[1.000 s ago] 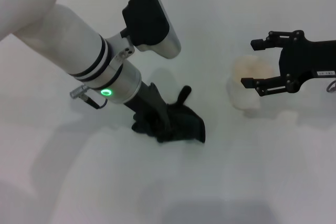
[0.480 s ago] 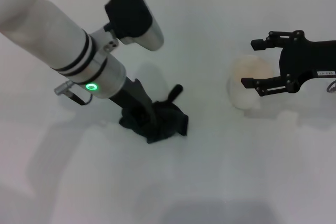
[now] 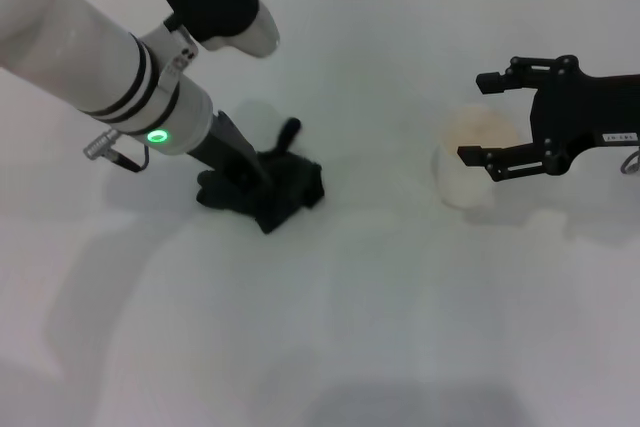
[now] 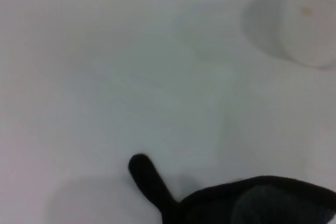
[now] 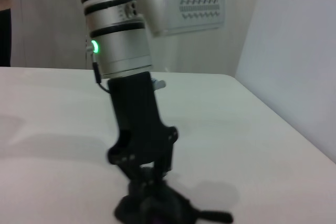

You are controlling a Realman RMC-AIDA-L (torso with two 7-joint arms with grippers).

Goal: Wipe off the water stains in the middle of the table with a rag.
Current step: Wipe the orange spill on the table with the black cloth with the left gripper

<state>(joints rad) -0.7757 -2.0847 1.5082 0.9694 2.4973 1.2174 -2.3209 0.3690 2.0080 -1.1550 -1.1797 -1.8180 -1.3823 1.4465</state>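
We see the left pincer (image 3: 252, 187) pinching the rag (image 3: 285, 190) down on the counter (image 3: 350, 327) | tail points away toward the back | no stain visible beside it | right pincer (image 3: 492, 117) spread, idle beside cup, farther off.

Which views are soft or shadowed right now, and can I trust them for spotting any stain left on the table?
Head view: sharp, with soft arm shadows on the table and beside the rag; no stain is visible. Left wrist view: blurred; the rag tail and paper cup look soft. Right wrist view: the left pincer is dark against the pale table.
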